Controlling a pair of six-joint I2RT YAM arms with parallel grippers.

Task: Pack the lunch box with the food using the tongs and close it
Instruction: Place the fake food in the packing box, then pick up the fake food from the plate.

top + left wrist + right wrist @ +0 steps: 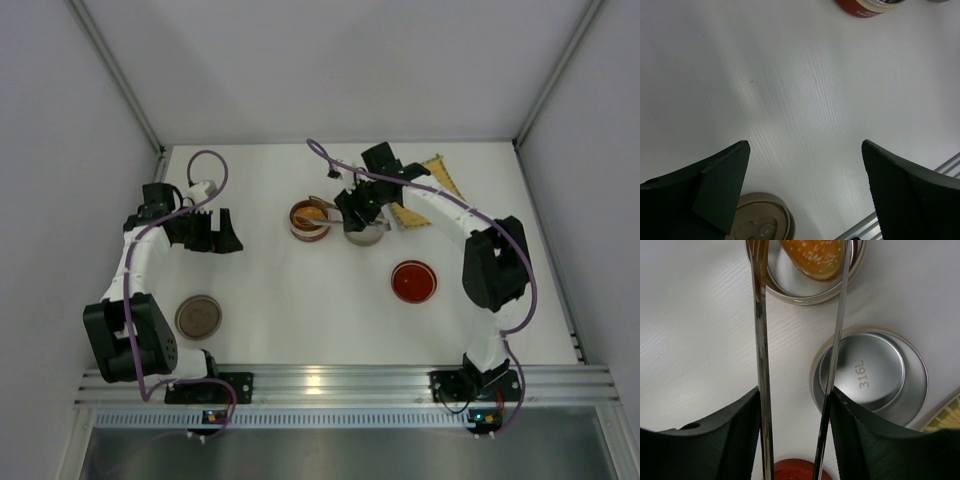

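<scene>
The round lunch box (pixel 297 228) stands mid-table, and the orange bun (pixel 812 257) lies inside its steel rim (pixel 805 299). My right gripper (pixel 796 390) holds the tongs (pixel 761 340) part open, one finger pressing each thin metal arm. The tongs' arms reach forward over the lunch box, spread to either side of the bun, with their tips past the top edge of the right wrist view. From above, the right gripper (pixel 352 205) hovers just right of the lunch box. My left gripper (pixel 805 145) hangs open and empty over bare table at the left (pixel 228 232).
A steel bowl stamped 316L (pixel 875 375) sits right beside the lunch box, under the right wrist. A red lid (pixel 414 282) lies nearer the front, a tan lid (pixel 198 316) at the front left, and a yellow woven mat (pixel 430 190) at the back right. An aluminium rail (pixel 940 170) borders the near edge.
</scene>
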